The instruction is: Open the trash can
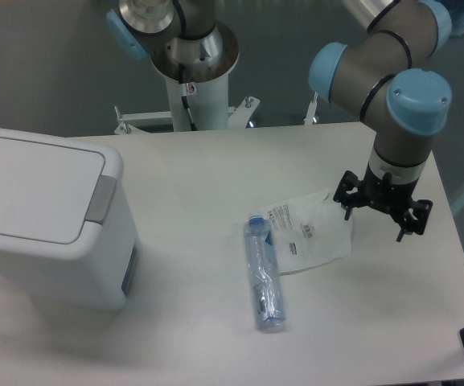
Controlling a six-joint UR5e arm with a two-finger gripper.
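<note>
**Robot arm waiting far from a closed bin**

We are looking down at a white table. The large white boxy plastic trash can (51, 221) is sitting at the left edge, its flat lid lying shut and its grey rectangular push tab (101, 200) facing the middle of the table. The arm's black two-finger gripper (374, 220) is hanging over the right side, well apart from the bin, its fingers spread and holding nothing. Between them, a clear plastic bottle with a blue cap (263, 275) is lying beside a crumpled white plastic packet (310, 232). We are judging that the opening has not begun: the arm is needing to cross leftward over the bottle, then press down on the grey tab.
</note>
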